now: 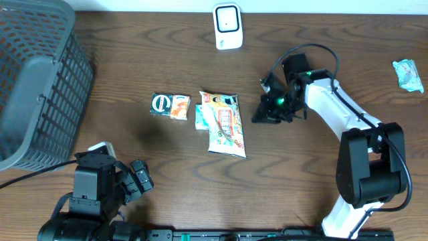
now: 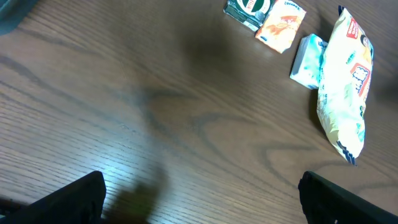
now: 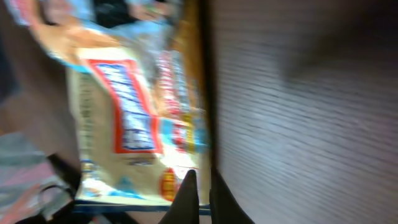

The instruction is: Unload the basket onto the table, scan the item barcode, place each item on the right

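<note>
Desk: A dark brown wood-grain desk (image 1: 301, 194) carries everything; its surface is smooth and flat, with a faint sheen.
Item: A cream, glossy snack bag printed in red and blue (image 1: 225, 126) is laid flat near the middle of the desk. It is judged to be the thing to scan, since the right arm is aimed at it.
Right gripper: The black two-finger right gripper (image 1: 266, 112) is held low just beside the bag's right edge, with its fingers pressed together. Nothing is seen pinched between them. The wrist view is blurred, so contact with the bag cannot be told.
Left gripper: The black left gripper (image 1: 142, 177) is spread wide and empty at the near left of the desk, well apart from the goods. It is judged to be placed clear of the work.
Scanner: A white rounded plastic scanner (image 1: 227, 27) stands at the far edge, well apart from the bag, which is not yet presented to it.
Neighbours: A small green-and-orange cardboard box (image 1: 170, 106) lies to the bag's left. A pale blue packet (image 1: 200, 117) is tucked against the bag's left edge.
Basket: A grey plastic lattice basket (image 1: 40, 87) occupies the far left corner.
Handling: The bag is thin, crinkly and pillow-shaped. It is expected to buckle unless taken by a sealed edge.
</note>
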Robot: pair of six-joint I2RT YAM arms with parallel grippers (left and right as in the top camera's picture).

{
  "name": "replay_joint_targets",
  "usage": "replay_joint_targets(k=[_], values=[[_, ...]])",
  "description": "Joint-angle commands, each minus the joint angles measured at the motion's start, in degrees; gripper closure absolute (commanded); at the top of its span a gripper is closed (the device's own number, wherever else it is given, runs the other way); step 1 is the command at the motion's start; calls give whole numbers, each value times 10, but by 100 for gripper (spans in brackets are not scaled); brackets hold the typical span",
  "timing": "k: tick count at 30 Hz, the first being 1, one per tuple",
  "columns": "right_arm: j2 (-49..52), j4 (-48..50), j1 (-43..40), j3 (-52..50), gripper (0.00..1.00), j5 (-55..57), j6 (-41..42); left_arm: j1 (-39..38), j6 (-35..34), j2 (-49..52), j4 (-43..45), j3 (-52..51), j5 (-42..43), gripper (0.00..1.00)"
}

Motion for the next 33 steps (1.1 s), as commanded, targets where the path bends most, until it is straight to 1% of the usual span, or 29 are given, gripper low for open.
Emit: replay_joint_targets(k=[1,4,6,7,8,10,13,18,20,22,23,26,31,33], values=[[-16,-2,11,-2,91,32,8,1,1,-2,-1,-1,-5,2],[-19,-7,31,9,83,31,3,1,1,-2,-1,-1,-5,2],[-26,-14,47,24,75,36,2,1,1,-2,-1,-1,-5,2],[-30,-18,55,33,70,38,2,1,1,-2,-1,-1,-5,2],[-35,-23,65,45,60,47,2,1,1,-2,-2,-1,-5,3],[-46,-35,93,73,1,83,3,1,1,-2,-1,-1,-5,2],[-52,-33,136,95,1,158,16,1,1,-2,-1,-1,-5,2],[-48,-10,229,98,1,378,97,1,1,-2,-2,-1,-5,2],[-43,-3,262,98,1,450,121,1,1,-2,-1,-1,-5,2],[-36,5,292,98,1,499,138,1,1,-2,-1,-1,-5,2],[-28,9,309,98,1,516,149,1,1,-2,-2,-1,-5,2],[-8,16,339,98,1,520,158,1,1,-2,-1,-1,-5,3],[39,34,372,98,1,521,156,1,1,-2,-2,-1,-5,2],[58,39,381,98,1,538,154,1,1,-2,-1,-1,-5,2]])
